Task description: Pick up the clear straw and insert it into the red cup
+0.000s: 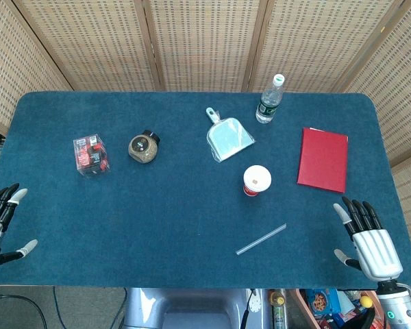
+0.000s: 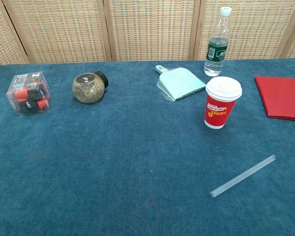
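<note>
The clear straw [image 1: 261,239] [image 2: 243,175] lies flat on the blue cloth, slanting up to the right, a short way in front of the red cup. The red cup [image 1: 256,181] [image 2: 221,103] stands upright with a white lid on it. My right hand [image 1: 367,236] hovers above the table's front right, open, fingers apart, well to the right of the straw and holding nothing. At the front left edge my left hand [image 1: 1,223] is open and empty too. Neither hand shows in the chest view.
A red book [image 1: 322,159] [image 2: 282,96] lies right of the cup. Behind the cup sit a pale green dustpan [image 1: 227,138] [image 2: 179,81] and a water bottle [image 1: 270,99] [image 2: 217,43]. A round spice jar [image 1: 143,147] [image 2: 89,87] and a clear box [image 1: 91,155] [image 2: 29,93] stand to the left.
</note>
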Robot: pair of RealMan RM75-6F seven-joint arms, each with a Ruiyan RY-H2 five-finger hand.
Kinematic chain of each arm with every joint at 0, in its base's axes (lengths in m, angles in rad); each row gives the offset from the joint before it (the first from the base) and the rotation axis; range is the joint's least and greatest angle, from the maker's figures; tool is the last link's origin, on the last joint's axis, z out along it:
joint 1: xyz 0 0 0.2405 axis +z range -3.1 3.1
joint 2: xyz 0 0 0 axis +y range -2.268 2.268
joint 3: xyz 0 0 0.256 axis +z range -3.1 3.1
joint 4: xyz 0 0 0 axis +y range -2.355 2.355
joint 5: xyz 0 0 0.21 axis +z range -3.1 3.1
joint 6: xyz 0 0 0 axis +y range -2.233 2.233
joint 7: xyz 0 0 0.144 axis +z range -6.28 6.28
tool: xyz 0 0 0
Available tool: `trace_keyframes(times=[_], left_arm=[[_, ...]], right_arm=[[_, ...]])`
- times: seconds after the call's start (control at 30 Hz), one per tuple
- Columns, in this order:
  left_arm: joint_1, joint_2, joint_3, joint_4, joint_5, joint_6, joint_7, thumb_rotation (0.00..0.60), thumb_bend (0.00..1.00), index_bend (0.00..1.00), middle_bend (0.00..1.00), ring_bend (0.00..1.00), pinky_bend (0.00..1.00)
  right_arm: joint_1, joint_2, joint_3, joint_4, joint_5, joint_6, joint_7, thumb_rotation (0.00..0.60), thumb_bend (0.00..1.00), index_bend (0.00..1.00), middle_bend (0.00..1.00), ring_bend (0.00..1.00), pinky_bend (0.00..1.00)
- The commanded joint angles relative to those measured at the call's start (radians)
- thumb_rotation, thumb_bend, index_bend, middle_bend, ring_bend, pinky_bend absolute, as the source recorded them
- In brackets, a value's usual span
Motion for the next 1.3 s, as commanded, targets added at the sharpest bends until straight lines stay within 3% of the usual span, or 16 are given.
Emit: trace_keyframes(times=[0.03,0.27,0.4,0.53,0.77,1.03,1.17,1.3], left_arm=[[-0.003,-0.002,0.0,-0.001,-0.004,-0.008,0.005,0.6,0.2,0.0,0.0,0.0,0.0],[-0.007,-0.006,-0.003,-0.005,-0.012,-0.017,0.019,0.6,0.2,0.0,0.0,0.0,0.0],[-0.013,-0.01,-0.007,-0.005,-0.025,-0.031,0.028,0.6,0.2,0.0,0.0,0.0,0.0],[-0.027,-0.012,-0.013,0.002,-0.039,-0.054,0.019,0.6,0.2,0.0,0.0,0.0,0.0],[-0.03,-0.013,-0.014,0.004,-0.047,-0.062,0.018,0.6,0.2,0.0,0.0,0.0,0.0],[-0.028,-0.007,-0.015,0.007,-0.05,-0.057,-0.002,0.6,0.2,0.0,0.0,0.0,0.0],[-0.031,-0.006,-0.012,0.011,-0.048,-0.065,-0.008,0.6,0.2,0.0,0.0,0.0,0.0],[-0.034,-0.006,-0.013,0.012,-0.049,-0.069,-0.011,0.6,0.2,0.0,0.0,0.0,0.0]], right_arm=[[0.002,0.001,-0.003,0.003,-0.01,-0.006,0.003,0.6,0.0,0.0,0.0,0.0,0.0],[0.042,-0.01,-0.029,0.028,-0.076,-0.067,0.053,0.6,0.0,0.1,0.0,0.0,0.0],[0.126,-0.016,-0.062,0.051,-0.173,-0.163,0.135,0.6,0.0,0.17,0.0,0.0,0.0],[0.318,-0.023,-0.072,0.013,-0.232,-0.411,0.276,0.6,0.01,0.23,0.01,0.0,0.0],[0.413,-0.124,-0.026,0.058,-0.241,-0.496,0.201,0.6,0.14,0.39,0.13,0.0,0.0],[0.468,-0.21,0.009,0.086,-0.153,-0.605,0.118,0.6,0.25,0.49,0.16,0.0,0.02],[0.483,-0.239,0.021,0.094,-0.106,-0.639,0.081,0.6,0.34,0.51,0.17,0.0,0.03],[0.493,-0.259,0.025,0.11,-0.08,-0.65,0.034,0.6,0.36,0.51,0.18,0.0,0.03]])
